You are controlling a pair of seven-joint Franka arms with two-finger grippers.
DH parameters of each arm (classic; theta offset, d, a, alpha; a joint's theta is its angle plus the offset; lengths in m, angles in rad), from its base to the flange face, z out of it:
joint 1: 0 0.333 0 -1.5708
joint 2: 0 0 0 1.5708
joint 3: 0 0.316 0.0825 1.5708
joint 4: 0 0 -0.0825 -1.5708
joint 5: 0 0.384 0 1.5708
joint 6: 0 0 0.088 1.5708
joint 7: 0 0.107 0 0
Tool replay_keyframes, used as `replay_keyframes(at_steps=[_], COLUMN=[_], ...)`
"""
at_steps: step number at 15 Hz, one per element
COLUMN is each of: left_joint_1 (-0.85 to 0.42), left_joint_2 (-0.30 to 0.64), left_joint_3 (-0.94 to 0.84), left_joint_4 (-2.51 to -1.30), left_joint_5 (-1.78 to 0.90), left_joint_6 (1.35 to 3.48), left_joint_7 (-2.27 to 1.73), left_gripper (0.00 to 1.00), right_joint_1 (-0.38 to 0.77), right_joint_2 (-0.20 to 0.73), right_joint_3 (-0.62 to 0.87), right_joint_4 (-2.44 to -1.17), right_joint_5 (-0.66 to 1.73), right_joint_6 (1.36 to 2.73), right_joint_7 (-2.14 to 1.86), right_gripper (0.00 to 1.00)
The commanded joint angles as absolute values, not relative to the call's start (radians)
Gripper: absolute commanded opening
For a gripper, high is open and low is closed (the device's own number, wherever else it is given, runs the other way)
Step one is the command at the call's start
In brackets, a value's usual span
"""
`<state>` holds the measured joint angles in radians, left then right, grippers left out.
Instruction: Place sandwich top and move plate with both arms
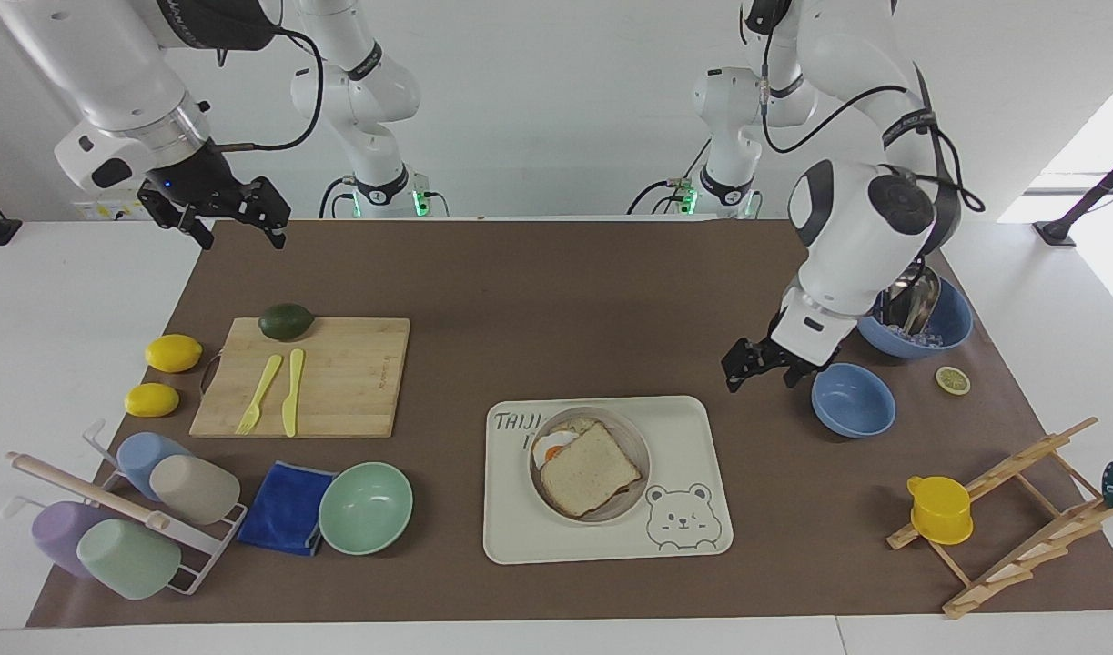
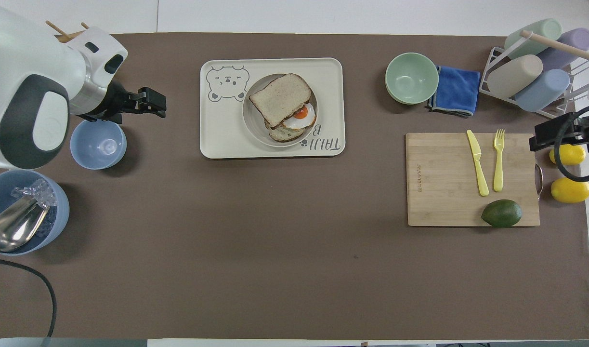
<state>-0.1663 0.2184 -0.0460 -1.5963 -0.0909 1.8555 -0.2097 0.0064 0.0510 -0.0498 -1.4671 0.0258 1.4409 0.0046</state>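
The sandwich top [image 1: 590, 468] lies on the egg-bearing slice in the round beige-grey plate [image 1: 625, 428], with part of the fried egg [image 1: 551, 449] showing at its edge. The plate stands on the bear-print tray [image 1: 520, 532]. In the overhead view the sandwich top [image 2: 280, 99] covers most of the plate [image 2: 252, 120]. My left gripper [image 1: 758, 371] is open and empty, raised over the mat between the tray and a small blue bowl [image 1: 852, 400]; it also shows in the overhead view [image 2: 152, 100]. My right gripper [image 1: 237, 229] is open and waits raised over the mat's corner at the right arm's end.
A large blue bowl [image 1: 952, 323] with ice and a metal scoop stands by the left arm. A cutting board [image 1: 347, 382] holds an avocado, fork and knife. A mint bowl [image 1: 365, 508], blue cloth, cup rack and wooden rack [image 1: 1011, 509] line the edge farthest from the robots.
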Motion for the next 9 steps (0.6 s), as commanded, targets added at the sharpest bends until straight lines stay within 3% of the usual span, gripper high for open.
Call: replay_keyframes(at_steps=[1,6,9], left_joint_1=[-0.128,-0.127,-0.129], left_joint_2=[0.114,-0.078,-0.107], left_joint_3=[-0.051,-0.051,-0.051], left_joint_4=[-1.631,-1.768,-1.799], left_joint_5=[-0.069,-0.069,-0.069], left_joint_6=[1.746,1.626,1.635], left_joint_7=[-0.186,-0.193,-0.184], left_gripper=[1.0,1.0,1.0], right_joint_1=[0.0,0.0,0.0], right_joint_2=[0.041,0.041,0.041], right_joint_3=[-0.04,-0.04,-0.041], right_joint_4=[-1.474,-1.474,-1.474], right_joint_5=[0.015,0.015,0.014], right_joint_6=[1.459,1.459,1.459], right_joint_7=[0.015,0.014,0.014], right_gripper=[1.0,1.0,1.0])
